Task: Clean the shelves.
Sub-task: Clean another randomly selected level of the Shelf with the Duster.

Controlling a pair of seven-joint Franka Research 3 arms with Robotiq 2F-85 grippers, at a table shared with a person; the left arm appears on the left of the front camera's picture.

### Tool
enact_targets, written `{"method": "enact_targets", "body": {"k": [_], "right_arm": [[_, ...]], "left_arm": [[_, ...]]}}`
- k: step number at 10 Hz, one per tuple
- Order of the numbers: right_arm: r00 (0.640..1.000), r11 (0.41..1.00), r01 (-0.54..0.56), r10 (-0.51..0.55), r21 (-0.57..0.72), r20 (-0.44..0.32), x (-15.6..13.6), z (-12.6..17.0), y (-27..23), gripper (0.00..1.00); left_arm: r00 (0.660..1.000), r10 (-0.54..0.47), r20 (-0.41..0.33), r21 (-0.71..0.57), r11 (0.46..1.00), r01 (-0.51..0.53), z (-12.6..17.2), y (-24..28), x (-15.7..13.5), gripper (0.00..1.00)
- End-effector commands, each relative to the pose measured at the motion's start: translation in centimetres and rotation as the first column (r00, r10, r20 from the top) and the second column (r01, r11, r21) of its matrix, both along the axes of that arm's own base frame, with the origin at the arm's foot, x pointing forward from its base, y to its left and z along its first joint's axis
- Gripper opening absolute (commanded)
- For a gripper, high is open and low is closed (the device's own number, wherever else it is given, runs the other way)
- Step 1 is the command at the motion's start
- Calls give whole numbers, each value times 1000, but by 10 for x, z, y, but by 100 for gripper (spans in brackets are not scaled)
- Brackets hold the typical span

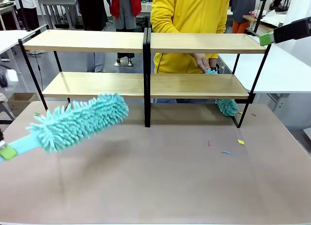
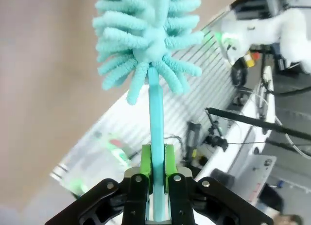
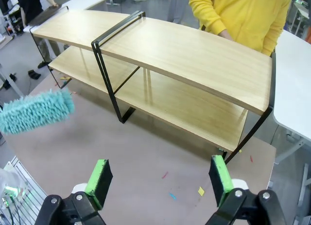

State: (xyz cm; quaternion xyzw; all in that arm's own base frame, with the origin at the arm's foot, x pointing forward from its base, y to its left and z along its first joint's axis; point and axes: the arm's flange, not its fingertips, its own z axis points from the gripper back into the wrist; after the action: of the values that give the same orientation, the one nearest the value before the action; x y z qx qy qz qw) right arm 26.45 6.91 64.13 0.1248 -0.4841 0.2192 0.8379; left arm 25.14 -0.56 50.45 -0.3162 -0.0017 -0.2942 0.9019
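The shelves are two two-tier racks of light wood on black frames. The left rack (image 1: 92, 41) and the right rack (image 1: 204, 43) stand side by side across the table's far half, and they also appear from above as shelves (image 3: 194, 55). My left gripper (image 1: 6, 152) (image 2: 156, 179) is shut on the handle of a fluffy teal duster (image 1: 80, 120) (image 2: 146, 35) (image 3: 34, 113). It holds the duster over the tabletop in front of the left rack. My right gripper (image 1: 266, 39) (image 3: 159, 179) hovers open and empty above the right rack's end.
A person in yellow stands behind the right rack. One hand (image 1: 201, 62) holds a second teal duster (image 1: 227, 106) at the lower right board. Paper scraps (image 1: 240, 142) lie on the beige tabletop (image 1: 170, 186). A white table (image 1: 286, 69) adjoins on the right.
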Motion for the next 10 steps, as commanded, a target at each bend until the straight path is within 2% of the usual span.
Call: {"method": "enact_targets", "body": {"k": [1,2,3,4,5,6,7,8,9,10], "right_arm": [[1000,1000,0,0,6,0,0,1,-1,100],[1000,1000,0,0,6,0,0,1,-1,100],[1000,1000,0,0,6,0,0,1,-1,100],[1000,1000,0,0,6,0,0,1,-1,100],[1000,1000,0,0,6,0,0,1,-1,100],[1000,1000,0,0,6,0,0,1,-1,100],[1000,1000,0,0,6,0,0,1,-1,100],[1000,1000,0,0,6,0,0,1,-1,100],[1000,1000,0,0,6,0,0,1,-1,100],[1000,1000,0,0,6,0,0,1,-1,100]], "left_arm": [[920,-215,329,-55,968,246,-54,19,-51,12],[868,-245,432,7,963,269,-51,16,-47,12],[853,-187,487,-48,970,239,-40,25,-40,12],[847,-103,522,-159,964,215,-22,42,-29,12],[859,10,512,-276,949,154,-3,67,-20,12],[874,100,475,-339,938,77,14,91,-12,12],[883,203,423,-360,932,-42,23,129,-18,12],[891,231,391,-371,925,-77,32,148,-21,12],[902,292,317,-419,897,-143,36,158,-21,12],[884,181,432,-341,940,-26,20,135,-19,12]]}}
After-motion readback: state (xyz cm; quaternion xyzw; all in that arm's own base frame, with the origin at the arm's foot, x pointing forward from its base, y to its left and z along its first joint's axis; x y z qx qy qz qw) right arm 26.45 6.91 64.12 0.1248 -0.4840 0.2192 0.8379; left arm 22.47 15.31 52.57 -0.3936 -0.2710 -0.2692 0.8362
